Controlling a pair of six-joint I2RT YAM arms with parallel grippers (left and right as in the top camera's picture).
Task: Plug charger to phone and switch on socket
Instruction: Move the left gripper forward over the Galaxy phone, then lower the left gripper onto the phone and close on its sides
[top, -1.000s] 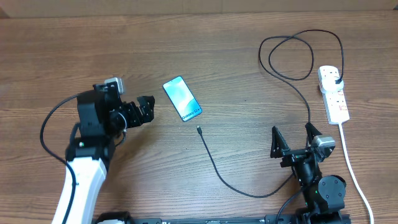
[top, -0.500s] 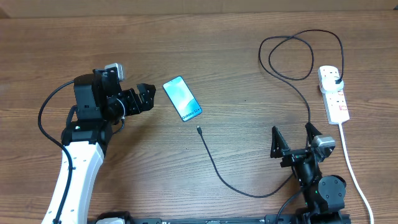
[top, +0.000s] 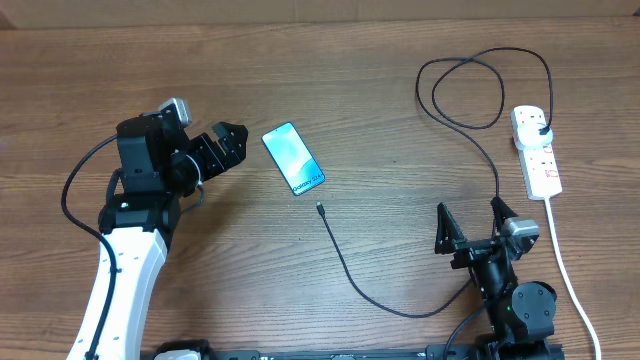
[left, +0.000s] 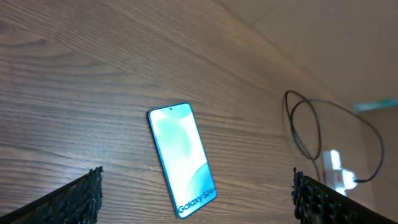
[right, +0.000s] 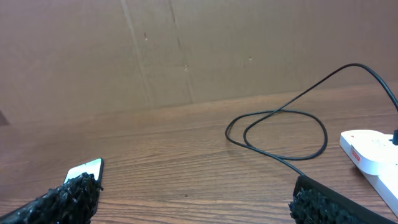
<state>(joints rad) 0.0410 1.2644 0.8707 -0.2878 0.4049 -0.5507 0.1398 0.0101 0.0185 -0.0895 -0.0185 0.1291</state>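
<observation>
Here, left gripper (top: 235, 147) spread wide and empty, phone (top: 293, 158) flat just ahead, untouched

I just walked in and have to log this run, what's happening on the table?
The left hand, open and empty, hovers beside the slim blue-screened phone on the wooden table. The thin black charger cable is not in the phone: its small connector tip lies loose close by, while its black plug sits in the white power strip at the right. The right hand is open, holding nothing, near the front edge.
</observation>
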